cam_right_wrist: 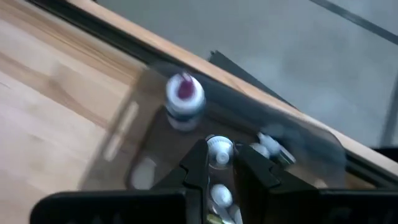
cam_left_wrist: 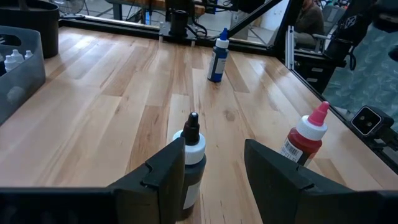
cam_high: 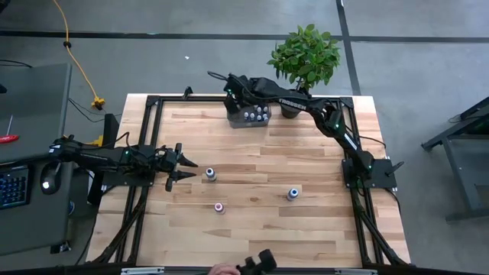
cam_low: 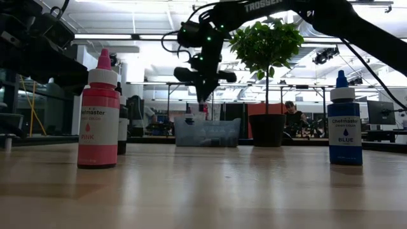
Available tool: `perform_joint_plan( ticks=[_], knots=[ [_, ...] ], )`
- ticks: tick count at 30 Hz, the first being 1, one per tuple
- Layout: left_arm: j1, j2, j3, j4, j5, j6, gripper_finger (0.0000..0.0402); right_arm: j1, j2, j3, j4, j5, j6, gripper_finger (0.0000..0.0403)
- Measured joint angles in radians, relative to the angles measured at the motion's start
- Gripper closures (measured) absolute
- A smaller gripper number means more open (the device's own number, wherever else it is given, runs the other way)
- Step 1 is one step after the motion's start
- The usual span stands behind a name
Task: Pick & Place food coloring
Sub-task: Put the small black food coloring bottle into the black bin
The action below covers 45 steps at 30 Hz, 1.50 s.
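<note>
Pink bottle (cam_low: 98, 111) stands on open wood; right claw (cam_right_wrist: 221, 163) pinches white-capped bottle (cam_right_wrist: 219, 149) over tray (cam_high: 250, 118).

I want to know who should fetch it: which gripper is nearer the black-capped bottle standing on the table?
Left. The left gripper sits open just beside the black-capped bottle, jaws pointing at it. The right gripper is far across the table, over the grey tray.

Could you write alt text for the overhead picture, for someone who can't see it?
Seen from above, the right arm stretches across a wooden table, its right gripper over a grey tray of tiny bottles beside a potted plant. Three loose food coloring bottles stand mid-table: dark-capped, pink and blue. The left gripper waits open by the dark-capped one.
</note>
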Motion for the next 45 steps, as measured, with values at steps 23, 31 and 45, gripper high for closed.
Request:
perform_joint_plan(
  ticks=[23, 31, 45],
  knots=[
    [0.000, 0.000, 0.000, 0.000, 0.000, 0.000, 0.0238, -0.033, 0.044, 0.001, -0.080, -0.020, 0.206, 0.0360],
    [0.000, 0.000, 0.000, 0.000, 0.000, 0.000, 0.0238, -0.036, 0.049, 0.000, -0.081, -0.012, 0.301, 0.0360],
    [0.000, 0.000, 0.000, 0.000, 0.000, 0.000, 0.0238, -0.019, 0.042, -0.180, 0.059, -0.065, 0.408, 0.0360]
  ],
)
